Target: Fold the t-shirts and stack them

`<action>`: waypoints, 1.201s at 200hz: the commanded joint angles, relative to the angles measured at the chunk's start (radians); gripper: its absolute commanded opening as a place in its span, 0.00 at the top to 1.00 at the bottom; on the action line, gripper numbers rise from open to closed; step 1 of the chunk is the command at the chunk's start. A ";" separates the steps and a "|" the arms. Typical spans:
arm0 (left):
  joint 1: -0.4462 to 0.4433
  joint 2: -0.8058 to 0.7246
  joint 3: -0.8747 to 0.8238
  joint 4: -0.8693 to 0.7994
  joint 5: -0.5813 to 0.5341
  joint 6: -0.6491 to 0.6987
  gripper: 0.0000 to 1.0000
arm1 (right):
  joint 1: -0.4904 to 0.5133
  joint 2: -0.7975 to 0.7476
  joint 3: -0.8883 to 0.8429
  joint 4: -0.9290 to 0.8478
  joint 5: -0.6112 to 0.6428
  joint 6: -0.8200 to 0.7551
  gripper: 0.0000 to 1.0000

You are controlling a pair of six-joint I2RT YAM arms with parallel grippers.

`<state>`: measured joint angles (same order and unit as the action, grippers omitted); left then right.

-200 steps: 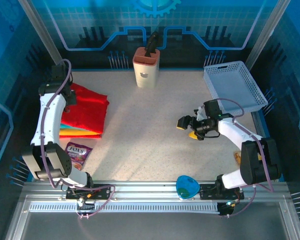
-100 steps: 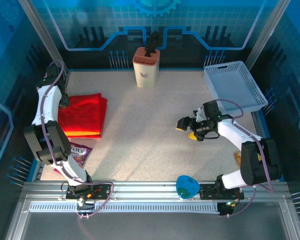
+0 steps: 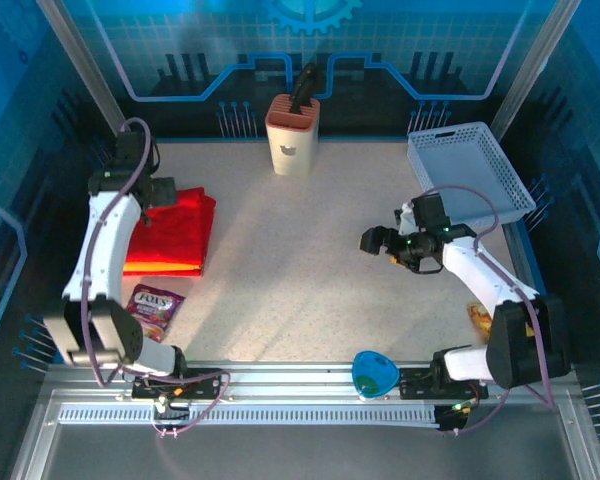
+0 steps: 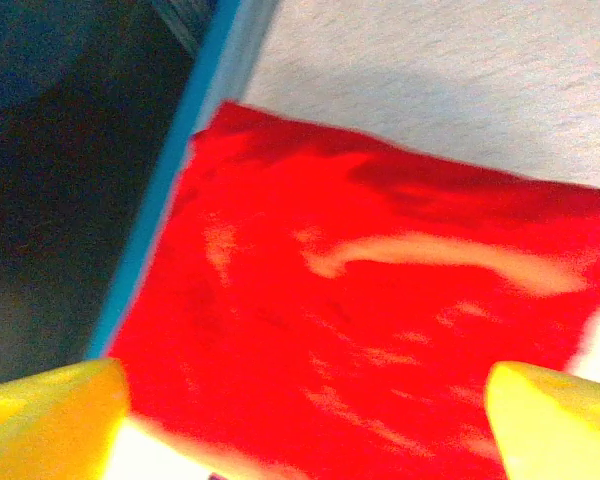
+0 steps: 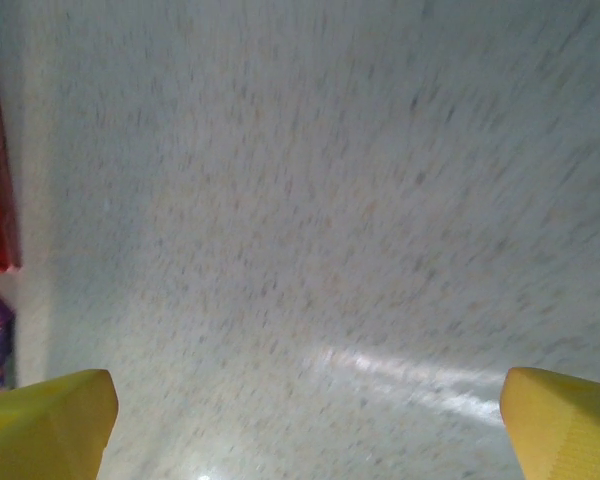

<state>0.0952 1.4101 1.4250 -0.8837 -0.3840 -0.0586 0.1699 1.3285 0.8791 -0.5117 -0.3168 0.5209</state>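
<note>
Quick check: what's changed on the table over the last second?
The left end effector let go of the red shirt, which dropped from bunched to flat on the stack, and now hangs open over it. The right end effector drifted slightly away from the near edge, open. Knife block, basket and snack packet stayed put.

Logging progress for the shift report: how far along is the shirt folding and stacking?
Done: the red t-shirt lies folded on top of the stack, with an orange edge showing beneath. In hand: nothing; the left gripper hangs open over it, and the right gripper is open above bare table. Left: likely little, perhaps squaring the stack.
</note>
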 commanded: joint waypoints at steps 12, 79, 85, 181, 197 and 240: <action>-0.089 -0.130 -0.245 0.284 0.198 -0.048 0.01 | 0.004 -0.095 0.010 0.065 0.313 -0.096 0.00; -0.109 -0.116 -0.714 0.923 0.315 -0.072 0.01 | 0.006 -0.219 -0.308 0.631 0.589 -0.357 0.00; -0.108 -0.100 -0.745 0.980 0.313 -0.063 0.01 | 0.006 -0.223 -0.355 0.720 0.614 -0.395 0.00; -0.109 -0.054 -0.986 1.449 0.294 0.014 0.01 | -0.026 -0.059 -0.534 1.184 0.600 -0.539 0.00; -0.108 -0.064 -1.006 1.488 0.308 0.021 0.01 | -0.041 -0.084 -0.540 1.153 0.593 -0.523 0.00; -0.109 -0.079 -1.094 1.670 0.332 0.031 0.01 | -0.083 -0.122 -0.593 1.217 0.556 -0.512 0.00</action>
<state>-0.0105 1.3472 0.3634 0.6544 -0.0891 -0.0498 0.1165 1.2270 0.3199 0.5976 0.2756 0.0097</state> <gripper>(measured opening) 0.992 0.997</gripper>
